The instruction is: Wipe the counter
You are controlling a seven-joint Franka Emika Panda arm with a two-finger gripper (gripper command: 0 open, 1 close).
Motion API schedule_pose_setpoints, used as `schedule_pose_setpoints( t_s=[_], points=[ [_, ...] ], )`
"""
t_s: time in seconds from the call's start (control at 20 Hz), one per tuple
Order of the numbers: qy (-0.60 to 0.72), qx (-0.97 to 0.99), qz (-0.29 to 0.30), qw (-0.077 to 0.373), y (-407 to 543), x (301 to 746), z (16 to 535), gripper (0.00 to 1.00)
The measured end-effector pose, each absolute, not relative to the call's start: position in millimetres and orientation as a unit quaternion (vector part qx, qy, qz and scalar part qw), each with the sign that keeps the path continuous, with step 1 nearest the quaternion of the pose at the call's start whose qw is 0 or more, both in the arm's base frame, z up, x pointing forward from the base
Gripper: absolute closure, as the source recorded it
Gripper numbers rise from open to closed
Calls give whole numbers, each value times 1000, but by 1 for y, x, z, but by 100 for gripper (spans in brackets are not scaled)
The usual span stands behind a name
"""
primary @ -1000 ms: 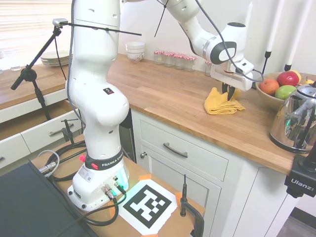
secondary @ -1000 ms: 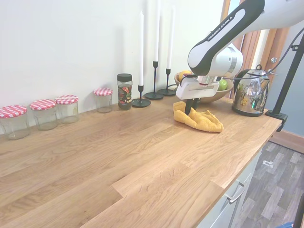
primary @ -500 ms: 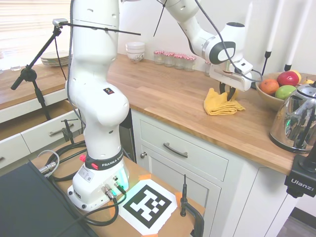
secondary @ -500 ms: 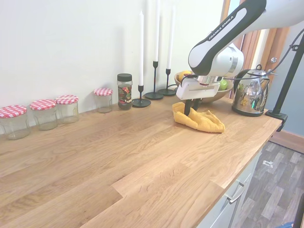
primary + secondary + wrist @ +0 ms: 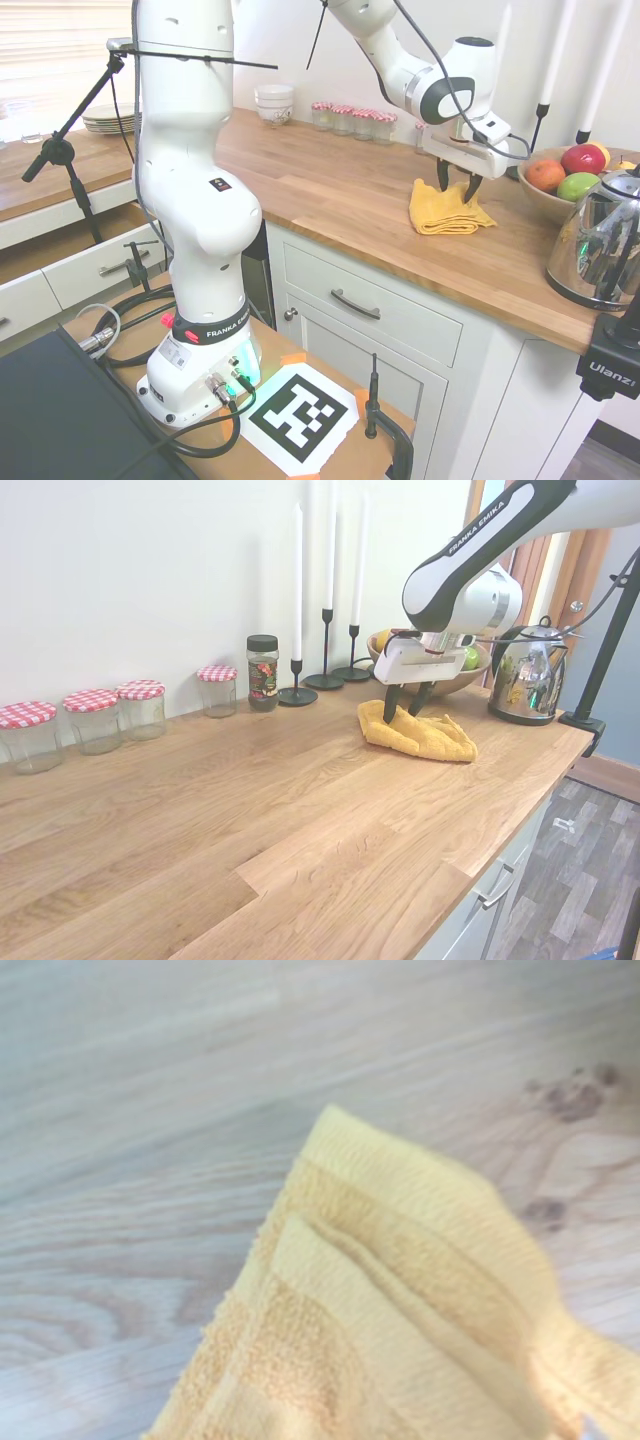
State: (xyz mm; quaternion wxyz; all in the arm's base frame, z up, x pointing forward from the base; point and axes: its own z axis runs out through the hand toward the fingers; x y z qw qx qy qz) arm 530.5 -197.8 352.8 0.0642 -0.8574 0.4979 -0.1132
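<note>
I'm looking at a kitchen run: a long butcher-block surface point(image 5: 250, 820) on white cabinets, against a pale wall. Going left to right in the second exterior view, well away from the claw stand the red-checked lidded jars point(image 5: 95, 720), pushed back to the wall, which I judge leaves the wood in front of them free for wiping. Nearer the claw come a dark-capped spice jar point(image 5: 262, 672) and black candlesticks point(image 5: 324, 645) with tall white candles, also kept to the back edge.

Then my claw point(image 5: 405, 708): its two fingers stand spread apart, pointing down, with nothing pinched between them, tips just above or barely touching the yellow cloth point(image 5: 420, 735). The cloth lies rumpled and folded directly under the claw, flat on the wood; the wrist view shows its terry folds point(image 5: 390, 1330) lying loose on the grain, not lifted. I read the spread fingers as straddling a raised fold; whether they are to close, press or rise away from it, I can't tell.

Behind the claw sits a fruit bowl point(image 5: 455, 675), and just beyond it a steel kettle point(image 5: 527, 680). Both crowd that end, so I'd judge any sweep should run back toward the jars, where the open stretch of the surface lies.
</note>
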Motion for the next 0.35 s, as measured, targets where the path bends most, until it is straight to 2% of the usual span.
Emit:
schedule_pose_setpoints(
  t_s=[0.35],
  points=[
    [503, -852, -122, 76, -211, 510, 383, 0]
  ],
)
